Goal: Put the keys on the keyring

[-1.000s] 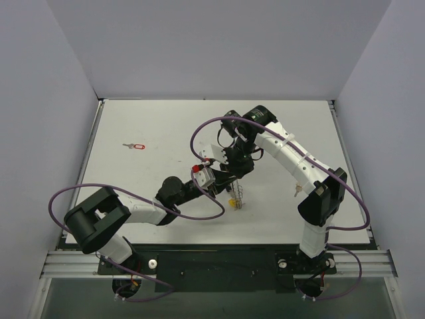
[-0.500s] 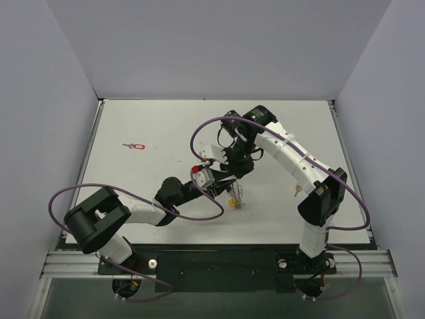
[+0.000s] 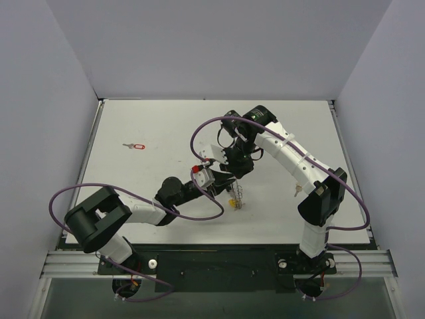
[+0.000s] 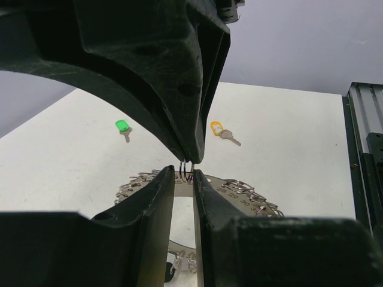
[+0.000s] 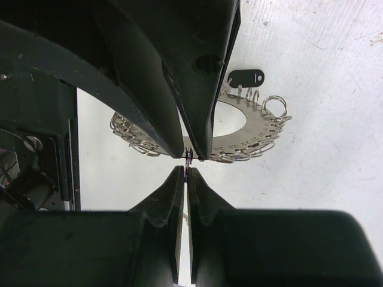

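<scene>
Right gripper (image 5: 186,171) jaws closed, pinching thin loop on rim of keyring (image 5: 254,142). Keyring hangs over mid-table (image 3: 166,126), under both tips. Left gripper (image 4: 184,177) jaws narrowly parted astride same loop; whether they touch it, we cannot tell. Risks we see: loop slips or bends, tips collide, keyring swings. No key in hand. Green key (image 4: 122,127) and yellow key (image 4: 219,129) lie beyond, red key (image 3: 137,145) well apart, dark grey key (image 5: 246,76) just beside ring. Fingers crowd our view.

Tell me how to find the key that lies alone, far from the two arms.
Look down on the white table and go to its far left part. A small key lies there by itself, silver blade pointing left. Its red plastic head sets it apart from the yellow-headed key and the green-headed key elsewhere on the table.
</scene>
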`<state>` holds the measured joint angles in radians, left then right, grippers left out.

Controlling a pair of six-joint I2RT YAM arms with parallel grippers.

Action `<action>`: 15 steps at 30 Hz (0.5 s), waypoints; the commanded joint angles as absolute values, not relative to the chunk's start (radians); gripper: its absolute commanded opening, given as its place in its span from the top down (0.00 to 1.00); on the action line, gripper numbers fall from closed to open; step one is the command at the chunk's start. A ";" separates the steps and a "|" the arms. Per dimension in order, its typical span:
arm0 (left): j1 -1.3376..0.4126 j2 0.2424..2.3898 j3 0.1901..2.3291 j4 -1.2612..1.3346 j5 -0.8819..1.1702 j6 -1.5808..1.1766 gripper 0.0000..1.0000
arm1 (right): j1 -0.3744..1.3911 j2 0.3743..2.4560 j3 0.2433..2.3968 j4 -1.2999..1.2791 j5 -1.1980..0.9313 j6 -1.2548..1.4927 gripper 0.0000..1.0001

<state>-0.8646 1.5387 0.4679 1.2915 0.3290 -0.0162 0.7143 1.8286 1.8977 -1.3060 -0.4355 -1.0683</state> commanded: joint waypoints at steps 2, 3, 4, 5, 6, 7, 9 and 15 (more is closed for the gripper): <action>-0.859 1.563 0.505 1.382 0.360 -0.040 0.72 | 0.718 1.787 1.894 -1.537 -0.468 -1.080 1.00; -0.858 1.563 0.509 1.382 0.362 -0.040 0.73 | 0.719 1.787 1.894 -1.537 -0.469 -1.078 1.00; -0.859 1.566 0.511 1.382 0.364 -0.043 0.73 | 0.718 1.787 1.893 -1.537 -0.472 -1.080 1.00; -0.858 1.569 0.512 1.385 0.364 -0.044 0.73 | 0.718 1.789 1.893 -1.539 -0.472 -1.078 1.00; -0.859 1.569 0.514 1.387 0.367 -0.044 0.73 | 0.718 1.789 1.893 -1.539 -0.471 -1.078 1.00; -0.859 1.571 0.514 1.388 0.368 -0.046 0.74 | 0.718 1.789 1.893 -1.539 -0.471 -1.078 1.00; -0.857 1.569 0.514 1.394 0.364 -0.049 0.74 | 0.719 1.790 1.893 -1.537 -0.472 -1.080 1.00; -0.859 1.549 0.494 1.420 0.342 -0.054 0.73 | 0.718 1.795 1.890 -1.536 -0.468 -1.080 1.00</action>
